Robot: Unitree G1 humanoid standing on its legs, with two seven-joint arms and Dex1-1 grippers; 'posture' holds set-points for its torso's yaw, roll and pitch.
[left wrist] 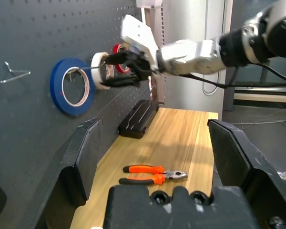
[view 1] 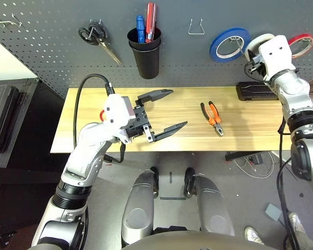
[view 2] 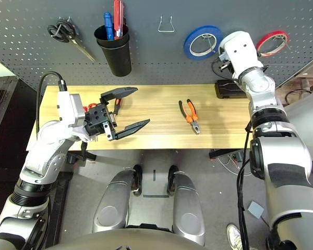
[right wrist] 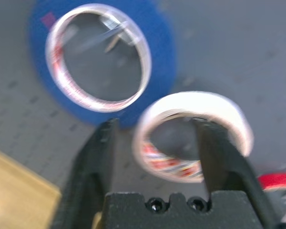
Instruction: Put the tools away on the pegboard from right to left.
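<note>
Pegboard: upright, at 12 o'clk behind table (view 1: 182, 140); board = dark grey (view 1: 250, 15).
L gripper: over table, approx 9 o'clk of pliers; fingers wide apart, nothing held.
R gripper (right wrist: 155, 123): up at board, approx 1-2 o'clk of pliers; fingers wide, one each side of white tape's near rim; contact unclear.
Blk case (view 1: 255, 91): on table, 2 o'clk of pliers.
Blk cup (view 1: 147, 62): on board, 10-11 o'clk of pliers, w/ blue + red pens.
Blue tape (view 1: 215, 48): on board, 9 o'clk of white.
White tape (right wrist: 190, 100): at board, btwn blue & red tape (view 2: 274, 33).
Pliers (view 1: 214, 110): mid table.
Red-hdl scissors (view 2: 88, 107), screwdriver (view 2: 118, 105): on table by L gripper (view 1: 180, 108), part hidden.
</note>
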